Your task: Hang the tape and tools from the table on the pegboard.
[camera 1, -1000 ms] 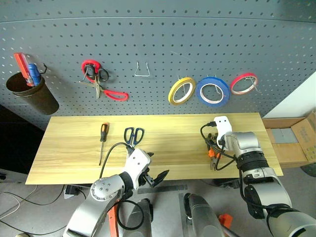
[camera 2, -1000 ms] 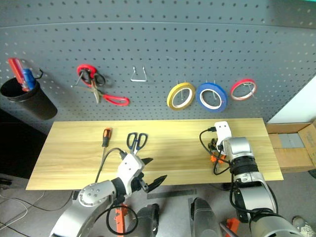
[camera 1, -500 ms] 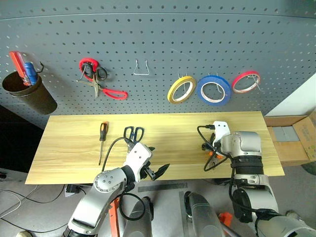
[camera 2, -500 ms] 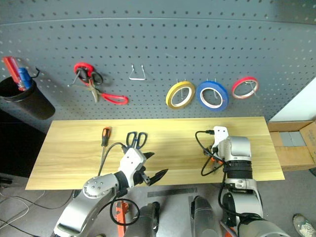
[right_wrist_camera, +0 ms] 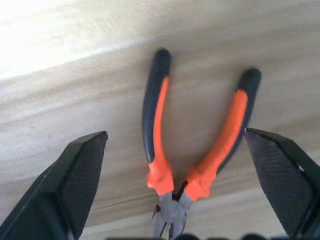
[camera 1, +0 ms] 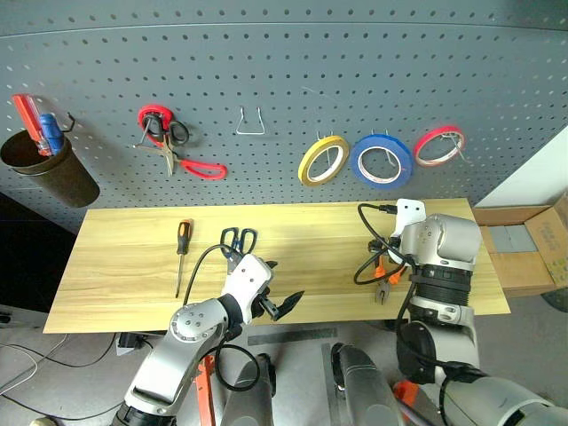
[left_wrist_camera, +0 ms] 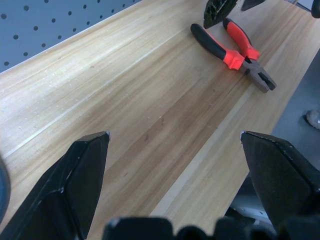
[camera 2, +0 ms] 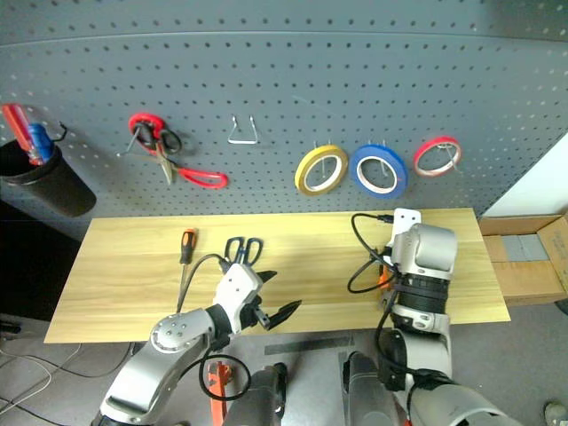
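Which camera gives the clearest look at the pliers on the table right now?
The right wrist view: the pliers lie flat between that open gripper's fingers, both handles and the jaws showing. The left wrist view shows them whole but farther off. The eye views show them partly behind the right arm.

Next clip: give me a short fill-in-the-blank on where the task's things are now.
1. The yellow tape hangs on the ____.
2. The pliers lie on the ____.
3. The right claw above the pliers is ____.
4. The screwdriver lies beside the dark-handled ____.

Missing words: pegboard; table; open; scissors
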Controlling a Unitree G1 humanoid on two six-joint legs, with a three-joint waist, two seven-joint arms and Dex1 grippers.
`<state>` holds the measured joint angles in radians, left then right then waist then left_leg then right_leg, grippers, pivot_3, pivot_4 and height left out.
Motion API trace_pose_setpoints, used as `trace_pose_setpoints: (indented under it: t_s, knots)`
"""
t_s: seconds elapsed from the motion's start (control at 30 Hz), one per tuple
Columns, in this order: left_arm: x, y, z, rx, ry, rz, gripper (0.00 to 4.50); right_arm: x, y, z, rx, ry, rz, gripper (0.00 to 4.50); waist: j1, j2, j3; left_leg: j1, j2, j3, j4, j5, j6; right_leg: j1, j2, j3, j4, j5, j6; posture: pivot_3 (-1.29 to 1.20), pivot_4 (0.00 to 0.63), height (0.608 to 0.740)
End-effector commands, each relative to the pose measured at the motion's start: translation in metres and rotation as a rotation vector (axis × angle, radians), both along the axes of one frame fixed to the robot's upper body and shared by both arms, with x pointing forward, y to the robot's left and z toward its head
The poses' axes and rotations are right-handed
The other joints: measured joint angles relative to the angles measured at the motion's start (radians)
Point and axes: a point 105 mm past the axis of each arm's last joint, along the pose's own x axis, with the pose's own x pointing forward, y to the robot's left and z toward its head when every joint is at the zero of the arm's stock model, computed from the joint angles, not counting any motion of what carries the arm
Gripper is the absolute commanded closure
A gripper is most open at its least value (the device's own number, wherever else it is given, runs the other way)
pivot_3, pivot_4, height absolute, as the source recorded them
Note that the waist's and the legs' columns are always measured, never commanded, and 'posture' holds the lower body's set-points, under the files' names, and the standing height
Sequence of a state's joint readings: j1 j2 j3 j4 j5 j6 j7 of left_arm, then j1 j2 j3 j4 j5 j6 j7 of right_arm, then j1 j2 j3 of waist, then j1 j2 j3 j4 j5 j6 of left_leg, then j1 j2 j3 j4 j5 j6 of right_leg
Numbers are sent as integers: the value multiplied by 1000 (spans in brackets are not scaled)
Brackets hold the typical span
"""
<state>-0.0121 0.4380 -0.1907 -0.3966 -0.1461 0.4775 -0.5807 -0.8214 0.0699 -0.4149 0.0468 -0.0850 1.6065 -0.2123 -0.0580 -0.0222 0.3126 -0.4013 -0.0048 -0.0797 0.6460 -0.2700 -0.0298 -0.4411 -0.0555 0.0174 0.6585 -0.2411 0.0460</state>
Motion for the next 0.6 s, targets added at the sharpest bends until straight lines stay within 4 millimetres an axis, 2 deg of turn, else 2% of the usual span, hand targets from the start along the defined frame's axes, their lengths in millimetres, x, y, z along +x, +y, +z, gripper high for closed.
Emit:
trace_pose_setpoints:
  t_s: [0.03,0.33,0.6]
  knots:
    - [-1,-5,6,-7,-33,-31,0,-4,-5,6,-12,-9,-90,26,0,0,0,0,0,0,0,0,0,0,0,0,0,0,0,-30,314,740]
    - [2,-1,8,3,-41,-33,0,-15,-10,-12,2,79,-180,26,1,0,0,0,0,0,0,1,-1,0,0,0,1,0,0,-21,317,740]
    - [-1,4,8,16,-37,-32,0,-13,4,-13,92,93,-172,26,-1,0,0,0,0,0,0,1,-1,0,0,0,1,0,0,-11,327,740]
